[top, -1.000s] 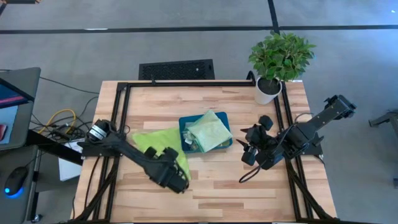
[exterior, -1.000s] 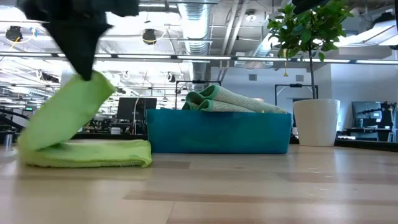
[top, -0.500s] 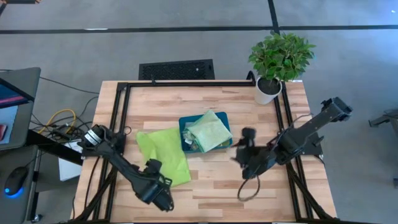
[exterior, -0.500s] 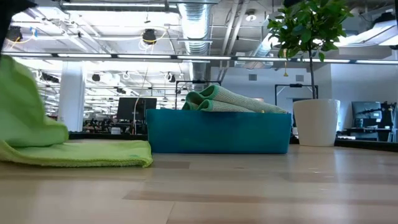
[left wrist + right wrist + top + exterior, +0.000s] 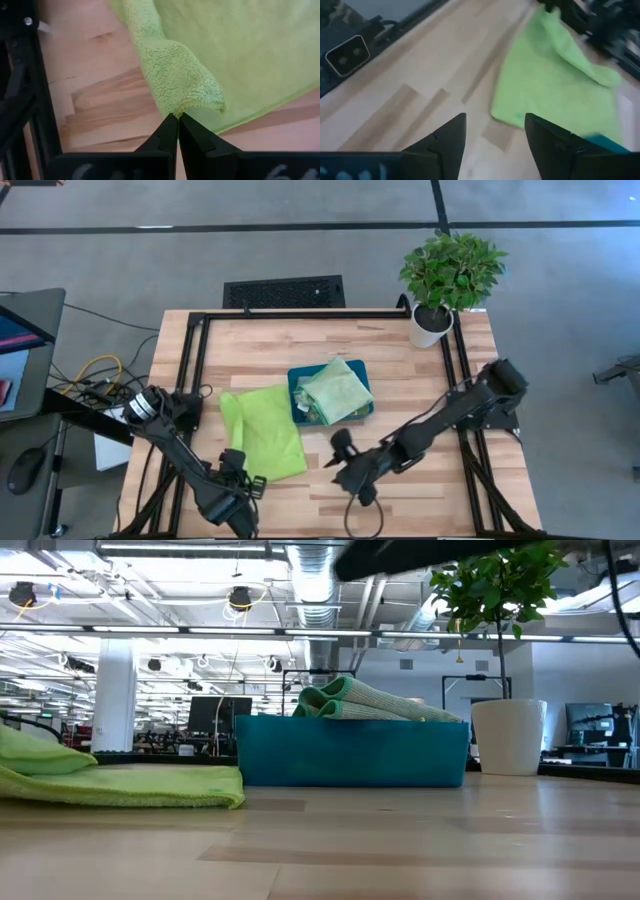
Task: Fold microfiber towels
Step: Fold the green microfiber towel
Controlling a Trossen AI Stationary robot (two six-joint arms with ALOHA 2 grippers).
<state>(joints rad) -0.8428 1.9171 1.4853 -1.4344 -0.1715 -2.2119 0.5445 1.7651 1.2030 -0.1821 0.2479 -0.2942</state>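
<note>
Fingers of the left gripper [image 5: 176, 120] are pinched shut on a corner of the lime green towel [image 5: 264, 432], which lies spread on the table [image 5: 400, 370] just beside the teal tray [image 5: 296, 380] holding the folded sage towel [image 5: 338, 390]; the right gripper's [image 5: 495, 131] fingers stand wide apart, empty, near the lime towel's edge.
</note>
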